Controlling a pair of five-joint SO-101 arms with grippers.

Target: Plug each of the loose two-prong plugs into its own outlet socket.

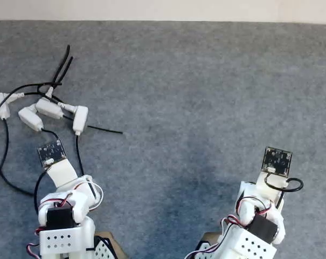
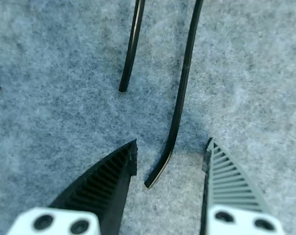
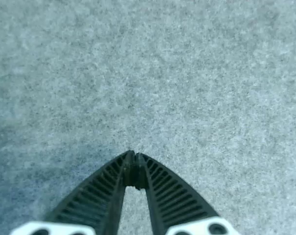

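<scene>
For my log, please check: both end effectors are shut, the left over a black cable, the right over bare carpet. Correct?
Not quite. The left end effector is open, not shut, as the left wrist view shows; it is over the black cable. The right end effector is shut over bare carpet.

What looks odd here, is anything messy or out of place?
The white plugs lie jumbled in front of the left arm, their black cords crossing and tangled. Several cords stop bare on the grey mat, one inside the open left gripper. Nothing looks broken.
</scene>
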